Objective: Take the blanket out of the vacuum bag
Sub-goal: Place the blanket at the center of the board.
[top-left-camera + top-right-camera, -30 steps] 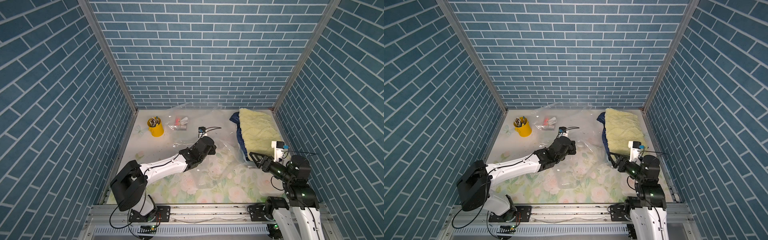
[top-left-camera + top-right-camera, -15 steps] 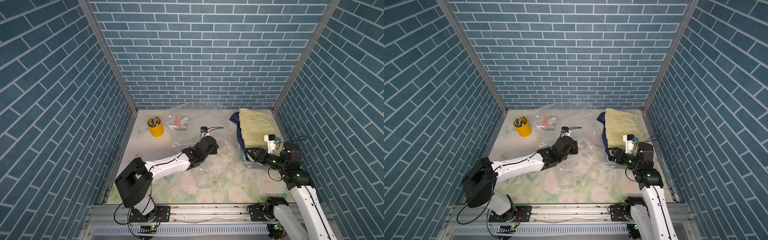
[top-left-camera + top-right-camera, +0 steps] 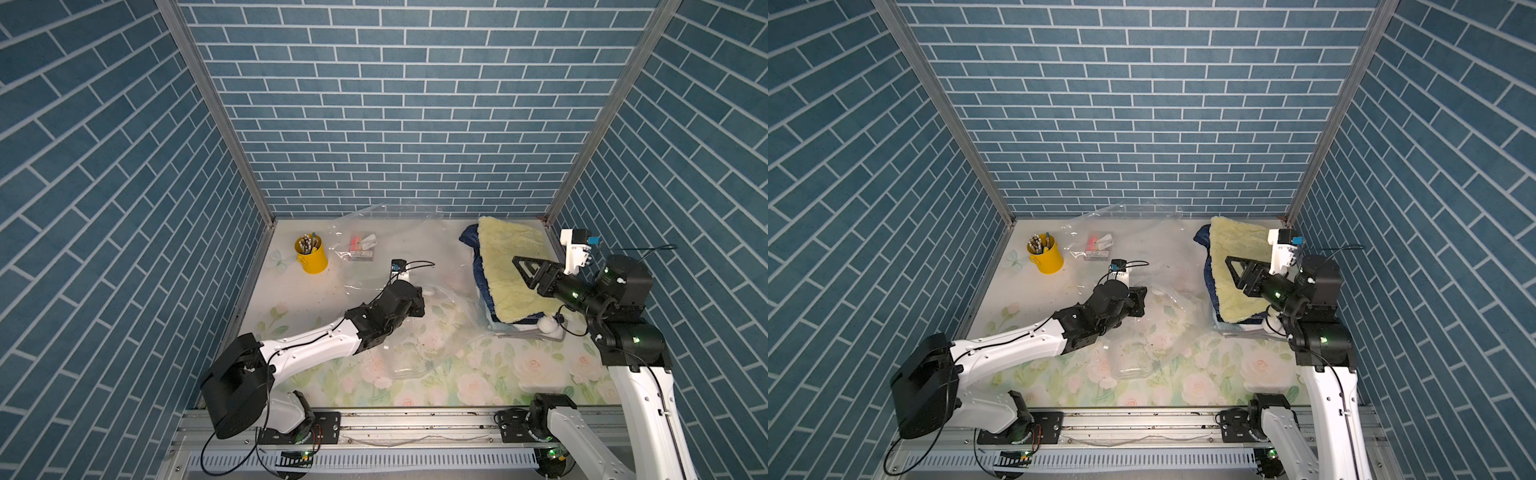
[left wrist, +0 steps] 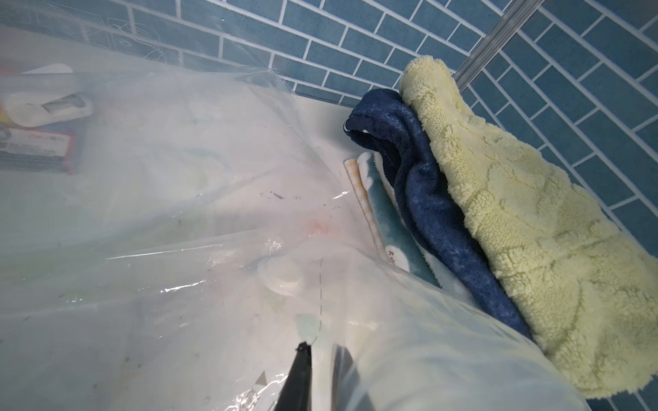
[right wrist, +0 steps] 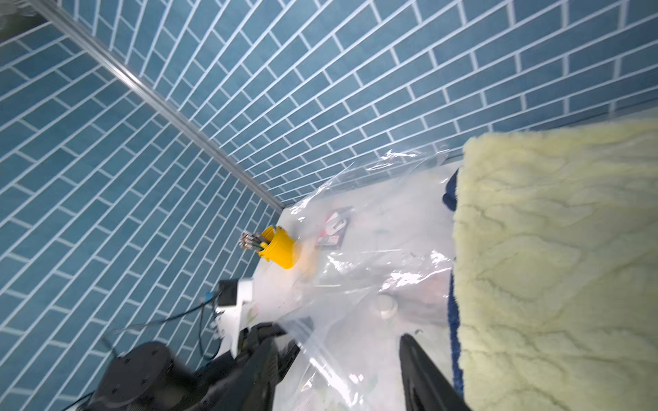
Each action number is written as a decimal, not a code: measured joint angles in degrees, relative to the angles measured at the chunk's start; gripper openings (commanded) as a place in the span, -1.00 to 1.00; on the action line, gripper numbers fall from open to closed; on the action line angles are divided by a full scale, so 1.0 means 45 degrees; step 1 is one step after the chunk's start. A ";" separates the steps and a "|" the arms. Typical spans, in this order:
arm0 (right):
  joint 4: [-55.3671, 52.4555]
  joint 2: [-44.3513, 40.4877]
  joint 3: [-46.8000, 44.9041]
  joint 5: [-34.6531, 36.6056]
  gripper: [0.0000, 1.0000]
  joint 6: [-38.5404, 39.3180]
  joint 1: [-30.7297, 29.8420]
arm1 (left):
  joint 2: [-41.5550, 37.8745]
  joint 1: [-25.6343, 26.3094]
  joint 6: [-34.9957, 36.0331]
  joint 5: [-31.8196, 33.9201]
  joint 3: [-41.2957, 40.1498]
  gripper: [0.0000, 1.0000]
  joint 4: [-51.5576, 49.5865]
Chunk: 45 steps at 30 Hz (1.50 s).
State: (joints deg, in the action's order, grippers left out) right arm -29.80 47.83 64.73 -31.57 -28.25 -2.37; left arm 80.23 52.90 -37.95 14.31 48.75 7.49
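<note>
The left pincer [image 3: 417,300] is clenched on a fold of the clear bag [image 3: 451,320] at mid-worktop, as both top views show [image 3: 1139,300]. The crumpled bag [image 3: 1167,320] spreads from there to the foot of a stack of folded cloth in the far right corner. A yellow blanket [image 3: 505,239] tops that stack, over a dark blue blanket [image 3: 468,239]. The right pincer [image 3: 521,268] hangs just above the yellow blanket, jaws apart, gripping nothing. A yellow cup [image 3: 312,259] of pens stands near the far left corner of the worktop [image 3: 299,291], well apart from the stack.

In the left wrist view, two dark fingers [image 4: 301,373] pinch the film between them. A round white valve [image 4: 283,275] sits on the bag [image 4: 178,213]. The yellow blanket [image 4: 534,231] lies outside the plastic on the dark blue blanket [image 4: 420,178]. The film covers the near end of a pale layer beneath.

In the right wrist view, one dark finger [image 5: 423,370] shows beside the yellow blanket [image 5: 552,267]. The other finger shows apart from it, at the lower left. The bag [image 5: 356,284], valve [image 5: 386,306] and cup [image 5: 281,249] lie beyond.
</note>
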 measured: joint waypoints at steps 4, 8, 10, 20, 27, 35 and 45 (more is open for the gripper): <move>0.0413 0.1433 -0.0117 0.1826 0.21 0.0631 0.0039 | -0.0369 0.0000 0.0170 -0.0005 -0.0568 -0.64 -0.0010; 0.1515 0.3104 -0.1443 0.2608 0.10 0.0753 0.0787 | -0.0806 0.0000 0.0301 0.0039 -0.1224 -0.63 -0.0068; 0.2453 0.3589 -0.2633 0.2637 0.08 0.0432 0.1171 | -0.1035 0.0000 0.0296 0.0151 -0.1540 -0.57 -0.0083; 0.6441 0.4114 -0.6475 0.2210 0.04 -0.1117 0.1326 | -0.1977 0.0000 0.0505 0.0403 -0.1802 -0.02 -0.0656; 0.5285 0.3721 -0.4643 0.2443 0.16 -0.1059 0.1452 | -0.2069 0.0000 0.1069 -0.0345 -0.0928 0.51 -0.0840; 0.4838 0.4109 -0.1841 0.3026 0.52 -0.0622 0.3162 | -0.3045 0.0073 0.1695 -0.1923 -0.1229 0.99 -0.0617; 0.6314 0.6280 -0.4080 0.3580 0.50 -0.0665 0.5221 | -0.2414 0.0087 0.2477 -0.3211 -0.1229 0.93 -0.1530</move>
State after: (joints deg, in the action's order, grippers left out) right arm -1.39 76.09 46.37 -15.46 -31.24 21.12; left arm 69.36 53.30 -26.81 -0.14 43.22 0.60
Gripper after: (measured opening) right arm 0.760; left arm 0.998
